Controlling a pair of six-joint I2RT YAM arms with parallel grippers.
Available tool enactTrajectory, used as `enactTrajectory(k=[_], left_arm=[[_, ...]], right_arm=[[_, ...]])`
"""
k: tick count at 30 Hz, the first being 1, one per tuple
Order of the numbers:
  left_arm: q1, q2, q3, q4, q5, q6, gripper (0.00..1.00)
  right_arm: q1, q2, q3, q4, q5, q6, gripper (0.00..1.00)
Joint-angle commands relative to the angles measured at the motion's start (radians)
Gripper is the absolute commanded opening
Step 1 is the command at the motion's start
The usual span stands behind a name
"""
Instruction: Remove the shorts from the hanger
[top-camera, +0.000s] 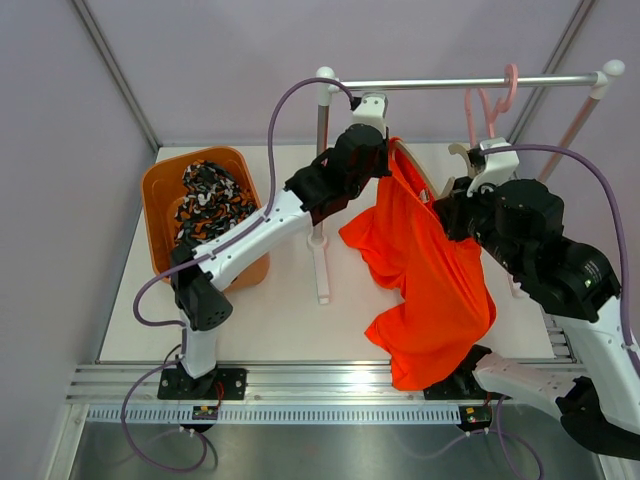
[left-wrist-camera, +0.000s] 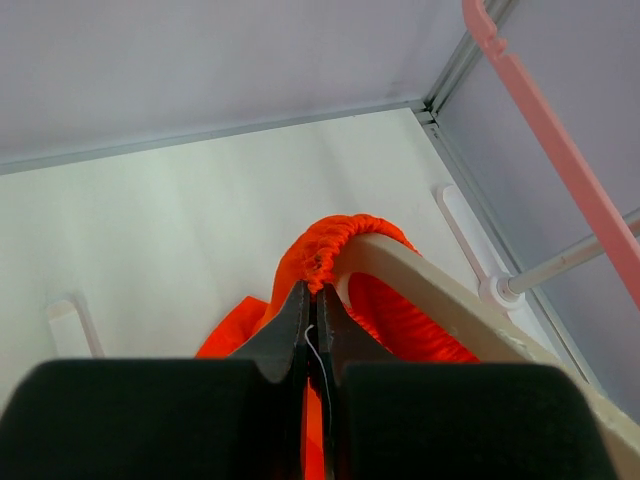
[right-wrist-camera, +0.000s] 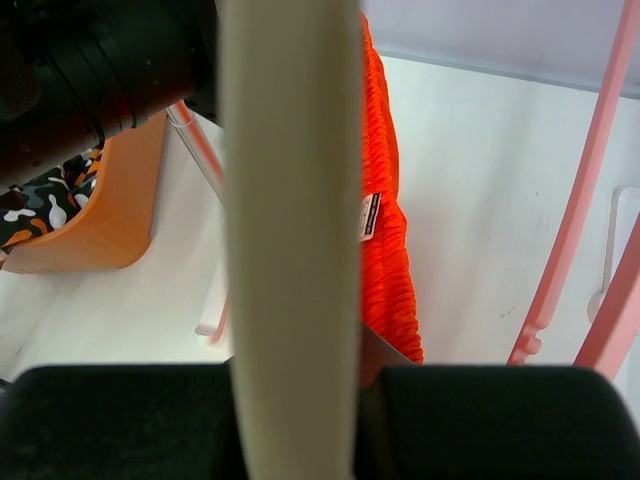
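Left gripper (top-camera: 383, 150) (left-wrist-camera: 313, 296): raised high on a long, outstretched arm, jaws pressed together on the gathered waistband of plain bright orange fabric shorts (top-camera: 420, 280) (left-wrist-camera: 345, 235) (right-wrist-camera: 386, 280), just where that band wraps one end of a curved cream wooden hanger (top-camera: 420, 170) (left-wrist-camera: 440, 290) (right-wrist-camera: 290, 200).

Right gripper (top-camera: 468, 180) (right-wrist-camera: 295, 400): lifted on a folded arm from the opposite side, closed around the hanger's middle.

Orange shorts: draped off the hanger, hanging loose between both arms, small white label (right-wrist-camera: 369, 216) showing inside the waistband.

Black, white and orange camouflage-patterned shorts (top-camera: 210, 200) (right-wrist-camera: 40, 205): heaped in an orange plastic bin (top-camera: 165, 180) (right-wrist-camera: 110, 220) at far left, well apart from the hanger.

Behind: silver metal rail (top-camera: 460, 82) carrying pink plastic hangers (top-camera: 495, 100) (right-wrist-camera: 590, 200).

Hidden or unclear: right fingertips, covered by the cream bar filling the middle of the right wrist view; most of the waistband, concealed by arm and fabric folds from above; lower half of the left wrist view, blocked by black gripper housing.
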Motion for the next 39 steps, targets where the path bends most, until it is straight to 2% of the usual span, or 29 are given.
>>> enactTrajectory(k=[1,12,16,20,23,25,29,32,35,39], left_arm=[[0.091,0.034,0.033,-0.003,-0.059,0.017,0.00],[0.100,0.075,0.022,-0.019,0.063,0.043,0.00],[0.093,0.012,-0.085,0.063,0.125,0.035,0.00],[0.082,-0.009,-0.104,0.033,0.181,0.027,0.00],[0.050,-0.104,-0.226,0.118,0.204,0.043,0.00],[0.019,-0.181,-0.280,0.158,0.211,0.069,0.00],[-0.039,-0.300,-0.372,0.179,0.318,0.138,0.00],[-0.123,-0.399,-0.421,0.172,0.358,0.269,0.00],[-0.266,-0.465,-0.443,0.106,0.382,0.467,0.00],[-0.395,-0.503,-0.437,-0.011,0.396,0.561,0.00]], right_arm=[[0.000,-0.068,0.027,0.006,-0.034,0.006,0.00],[-0.002,-0.085,0.027,0.046,-0.018,0.007,0.00],[0.000,-0.083,0.012,0.069,-0.001,0.003,0.00],[0.000,-0.074,-0.004,0.106,0.017,0.001,0.00],[0.000,-0.056,-0.013,0.129,0.037,-0.002,0.00],[0.000,-0.043,-0.022,0.151,0.049,-0.003,0.00],[0.000,-0.019,-0.030,0.187,0.077,-0.003,0.00],[0.000,0.000,-0.028,0.207,0.112,0.004,0.00],[0.000,0.013,-0.037,0.241,0.144,0.010,0.00],[0.000,0.056,-0.025,0.277,0.146,0.020,0.00]])
